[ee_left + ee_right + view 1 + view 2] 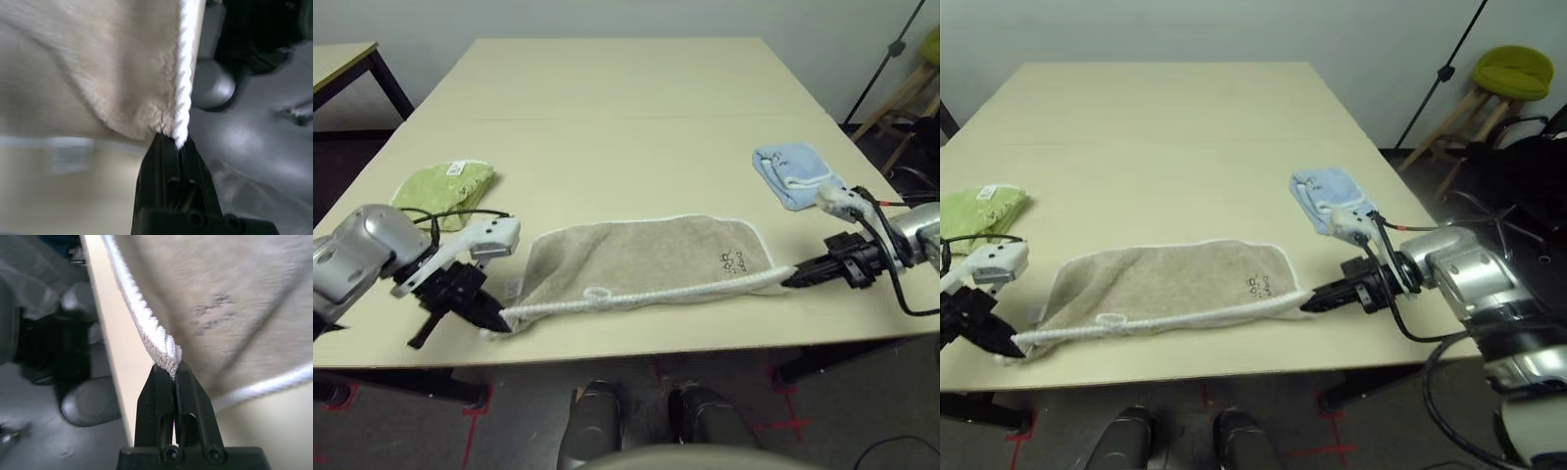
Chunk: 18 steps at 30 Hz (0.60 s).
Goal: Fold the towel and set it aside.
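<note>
The towel (641,257) lies across the near part of the beige worktop (617,108), stretched lengthwise between the two arms. It is beige-grey terry with white stitched edging; a small dark embroidered mark (734,260) sits near its right end, and a small white loop (596,293) shows on the near edge toward the left. The near edge is raised slightly and drawn into a taut white line running from one gripper to the other.

The left gripper (494,319) holds the towel's near left corner; its jaws are closed on the edging, as the left wrist view confirms, with the cloth corner pinched at the fingertips (171,147). The right gripper (798,278) holds the near right corner in the same way; its jaws are closed on the bunched white edging, seen in the right wrist view at the fingertips (166,372).

A folded green cloth (445,188) lies on the worktop behind the left gripper, apart from the towel. A folded light blue cloth (791,173) lies behind the right gripper, near the worktop's right edge and also apart from the towel. Neither cloth touches the grippers. A wooden stool with a green seat (1511,70) stands on the floor beyond the right side of the worktop. A second table (342,61) stands at the far left.
</note>
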Motion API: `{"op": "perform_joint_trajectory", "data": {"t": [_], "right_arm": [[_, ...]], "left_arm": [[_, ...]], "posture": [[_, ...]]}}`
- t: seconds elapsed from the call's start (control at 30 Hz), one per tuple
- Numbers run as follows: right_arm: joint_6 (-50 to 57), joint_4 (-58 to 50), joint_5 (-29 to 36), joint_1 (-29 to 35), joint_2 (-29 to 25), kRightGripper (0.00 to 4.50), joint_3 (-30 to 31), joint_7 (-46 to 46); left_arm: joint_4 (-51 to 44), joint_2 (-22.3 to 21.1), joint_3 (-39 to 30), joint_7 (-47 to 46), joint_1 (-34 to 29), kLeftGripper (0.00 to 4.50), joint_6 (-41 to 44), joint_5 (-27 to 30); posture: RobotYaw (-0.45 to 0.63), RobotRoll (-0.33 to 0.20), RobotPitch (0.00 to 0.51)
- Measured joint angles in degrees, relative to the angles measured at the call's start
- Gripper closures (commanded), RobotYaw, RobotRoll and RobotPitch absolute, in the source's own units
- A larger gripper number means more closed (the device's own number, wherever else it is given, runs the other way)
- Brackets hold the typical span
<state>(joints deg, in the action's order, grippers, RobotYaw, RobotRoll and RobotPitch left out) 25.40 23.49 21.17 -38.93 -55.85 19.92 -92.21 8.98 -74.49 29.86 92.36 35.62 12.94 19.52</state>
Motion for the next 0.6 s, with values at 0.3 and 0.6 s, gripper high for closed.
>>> {"op": "perform_joint_trajectory", "data": {"t": [0.3, 0.6], "right_arm": [[-13.46, 19.02, -10.84, -10.30, 8.75, 4.50, -0.28, 1.98], [-22.67, 28.90, -16.29, -13.38, 12.77, 4.50, -1.84, 5.27]], "left_arm": [[20.95, 12.66, 4.83, -0.02, 13.81, 4.46, -12.17, -13.33], [34.16, 19.87, 2.10, -0.92, 17.71, 4.46, -21.89, -22.82]], "posture": [[0.16, 0.000, 0.145], [0.15, 0.000, 0.140]]}}
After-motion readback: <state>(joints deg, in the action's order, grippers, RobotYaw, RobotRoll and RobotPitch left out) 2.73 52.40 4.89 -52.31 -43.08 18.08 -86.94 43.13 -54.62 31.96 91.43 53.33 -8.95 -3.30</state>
